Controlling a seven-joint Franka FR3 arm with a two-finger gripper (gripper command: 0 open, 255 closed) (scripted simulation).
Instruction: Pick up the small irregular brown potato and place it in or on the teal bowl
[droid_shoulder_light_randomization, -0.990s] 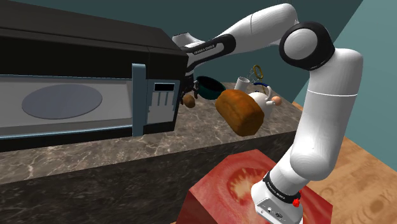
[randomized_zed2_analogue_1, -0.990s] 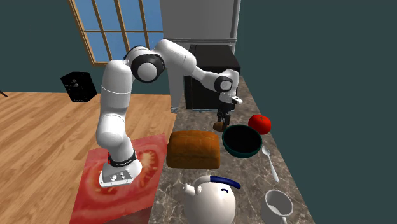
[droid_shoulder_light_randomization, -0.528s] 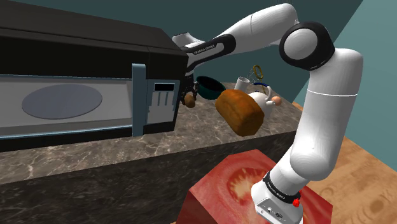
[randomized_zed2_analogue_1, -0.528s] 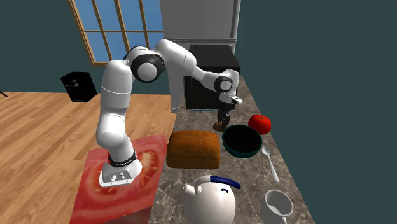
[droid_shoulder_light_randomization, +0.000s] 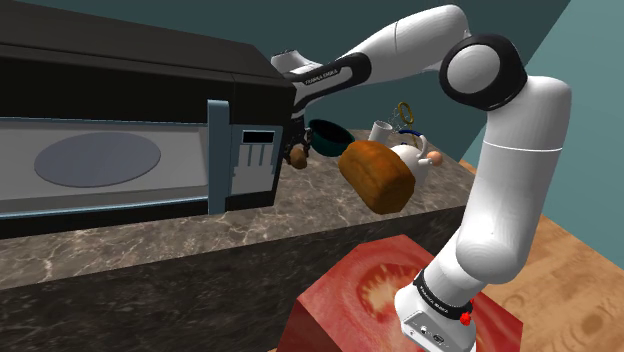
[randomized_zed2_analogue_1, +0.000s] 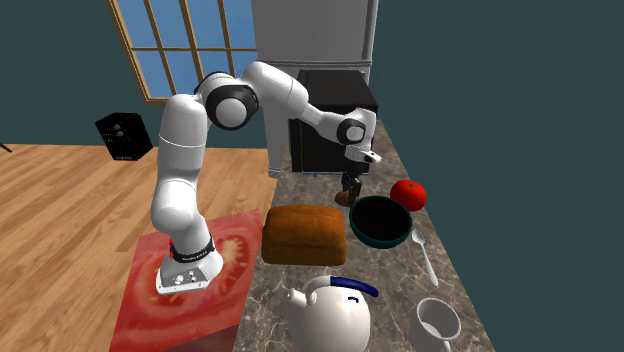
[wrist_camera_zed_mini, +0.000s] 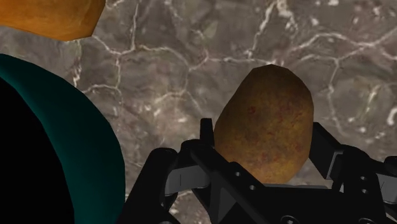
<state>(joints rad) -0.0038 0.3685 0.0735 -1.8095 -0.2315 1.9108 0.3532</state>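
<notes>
The jaws are closed partway on the potato (wrist_camera_zed_mini: 264, 124), pinching it from both sides. It is a lumpy, mottled brown oval just beside the teal bowl (wrist_camera_zed_mini: 83, 146), smooth and round with a dark hollow. Whether it touches the dark, pale-veined stone counter (wrist_camera_zed_mini: 191, 57) I cannot tell

veined marble counter (wrist_camera_zed_mini: 191, 76); matt, mottled potato (wrist_camera_zed_mini: 264, 121); smooth teal bowl (wrist_camera_zed_mini: 89, 153).

Pale lettering on the forearm's black band is illegible.
</notes>
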